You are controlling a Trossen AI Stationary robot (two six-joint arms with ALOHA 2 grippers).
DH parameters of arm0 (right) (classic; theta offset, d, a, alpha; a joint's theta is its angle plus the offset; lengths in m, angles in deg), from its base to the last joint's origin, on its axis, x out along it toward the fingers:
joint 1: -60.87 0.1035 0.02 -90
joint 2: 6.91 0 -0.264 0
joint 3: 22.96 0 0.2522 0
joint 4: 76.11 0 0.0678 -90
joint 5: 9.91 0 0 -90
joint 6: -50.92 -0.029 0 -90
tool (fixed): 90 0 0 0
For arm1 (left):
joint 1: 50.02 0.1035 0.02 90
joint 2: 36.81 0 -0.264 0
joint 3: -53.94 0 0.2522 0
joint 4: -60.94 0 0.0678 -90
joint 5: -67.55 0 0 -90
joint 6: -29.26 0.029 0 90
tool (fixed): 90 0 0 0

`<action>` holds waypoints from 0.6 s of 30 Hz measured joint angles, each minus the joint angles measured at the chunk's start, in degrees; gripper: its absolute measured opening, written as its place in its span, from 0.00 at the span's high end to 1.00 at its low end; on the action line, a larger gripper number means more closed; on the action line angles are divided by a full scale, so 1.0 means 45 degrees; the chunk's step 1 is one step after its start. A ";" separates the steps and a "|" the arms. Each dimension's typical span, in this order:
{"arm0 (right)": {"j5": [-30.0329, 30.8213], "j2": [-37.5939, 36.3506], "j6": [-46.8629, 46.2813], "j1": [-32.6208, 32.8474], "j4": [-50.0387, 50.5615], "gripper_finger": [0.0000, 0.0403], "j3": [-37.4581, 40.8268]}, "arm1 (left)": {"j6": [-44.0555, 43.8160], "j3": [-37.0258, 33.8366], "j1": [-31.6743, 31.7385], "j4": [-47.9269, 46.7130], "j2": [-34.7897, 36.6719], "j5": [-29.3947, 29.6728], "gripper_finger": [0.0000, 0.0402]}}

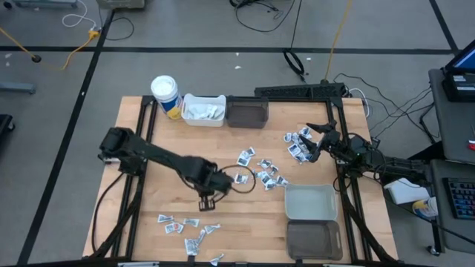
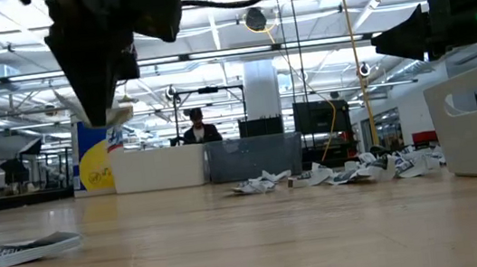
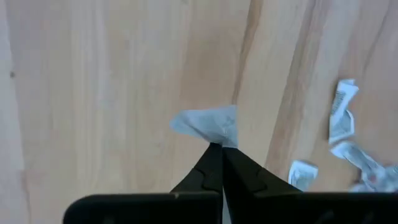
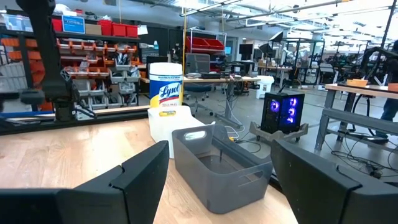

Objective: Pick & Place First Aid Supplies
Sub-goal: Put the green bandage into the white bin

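High view — left hand point(image 1: 208, 201) clenched on packet point(image 3: 208, 123); loose packets point(image 1: 263, 174) nearby; right hand point(image 1: 318, 141) spread.

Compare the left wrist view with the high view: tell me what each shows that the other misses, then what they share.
Only the left wrist view shows the left gripper shut on a small white packet, lifted above the table.

Only the high view shows the right gripper open over a scatter of packets, and the bins along the table edges.

Both show loose packets on the wood.
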 joint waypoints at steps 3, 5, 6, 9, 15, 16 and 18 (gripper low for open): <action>0.0000 0.0001 0.0001 -0.0001 0.0000 0.31 -0.0002 | 0.0607 0.0000 0.0397 -0.0425 0.0531 -0.0301 1.00; 0.0000 0.0004 0.0004 -0.0001 0.0000 0.31 -0.0004 | 0.1084 0.0012 0.0627 -0.0645 0.0942 -0.0382 1.00; 0.0000 0.0002 -0.0001 -0.0001 0.0000 0.31 -0.0001 | 0.1349 0.0019 0.0752 -0.0780 0.1098 -0.0374 1.00; 0.0000 0.0001 -0.0001 0.0002 0.0000 0.31 0.0001 | 0.2197 0.0019 0.1231 -0.1138 0.1397 -0.0398 1.00; 0.0000 0.0001 -0.0001 0.0001 0.0000 0.31 -0.0002 | 0.3349 0.0019 0.3097 -0.2129 0.1554 -0.0369 1.00; 0.0000 0.0003 -0.0001 -0.0001 0.0000 0.31 0.0000 | 0.3595 0.0019 0.3494 -0.2244 0.1550 -0.0369 1.00; -0.0005 0.0000 0.0000 -0.0001 0.0000 0.31 -0.0004 | 0.4117 0.0019 0.4341 -0.2365 0.1555 -0.0249 1.00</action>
